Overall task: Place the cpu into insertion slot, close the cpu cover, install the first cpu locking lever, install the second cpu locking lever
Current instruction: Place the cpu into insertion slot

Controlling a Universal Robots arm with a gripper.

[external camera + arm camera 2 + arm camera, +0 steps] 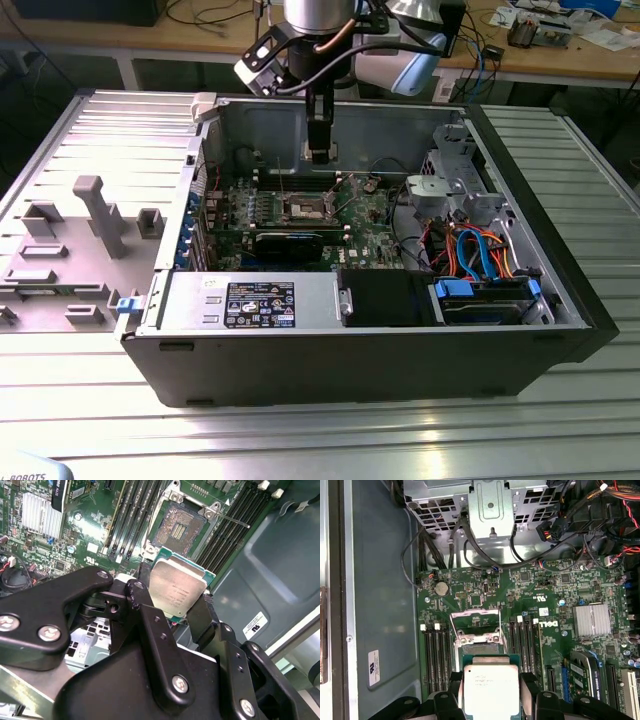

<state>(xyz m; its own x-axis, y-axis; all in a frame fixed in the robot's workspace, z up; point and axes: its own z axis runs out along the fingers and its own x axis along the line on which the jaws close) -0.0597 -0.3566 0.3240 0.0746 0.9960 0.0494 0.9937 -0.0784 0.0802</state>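
Fingers (145, 615) of the claw (171, 600) pinch one small silver chip (177, 585) by two of its sides, one finger on each side. That makes two fingers and one chip. I think the claw grips the sides so that the flat bottom of the chip stays free and level, ready to sit down flat. The chip hangs in the air above the green board (520, 605), close to the one square slot (177, 527) but not in it. The slot lies open and dark. In the first wrist view, one thin silver cover (475, 613) looks tipped up from the slot, most likely to keep the way clear. One thin lever (232, 521) sticks out beside the slot. The board sits inside one open computer case (350, 370), which rests on the metal bench (300, 430).
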